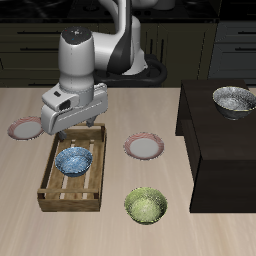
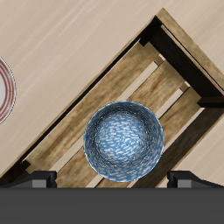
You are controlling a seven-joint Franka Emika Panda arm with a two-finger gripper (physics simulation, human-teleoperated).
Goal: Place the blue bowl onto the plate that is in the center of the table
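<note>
The blue bowl (image 1: 75, 160) sits upright inside a wooden slatted crate (image 1: 55, 195); it also shows in the wrist view (image 2: 123, 142), with its pale speckled inside facing up. My gripper (image 1: 78, 128) hangs above the bowl, open and empty, and does not touch it. In the wrist view the gripper (image 2: 112, 182) has its dark fingertips (image 2: 39, 180) spread wider than the bowl. The plate (image 1: 145, 147), greyish-white with a reddish-pink rim, lies bare on the table's middle, beside the crate.
An identical second plate (image 1: 25, 128) lies beyond the crate's other side. A yellow-green bowl (image 1: 147, 205) stands near the front edge. A dark raised cabinet block (image 1: 215, 150) carries a grey-white bowl (image 1: 233, 100). A plate rim (image 2: 4, 87) shows in the wrist view.
</note>
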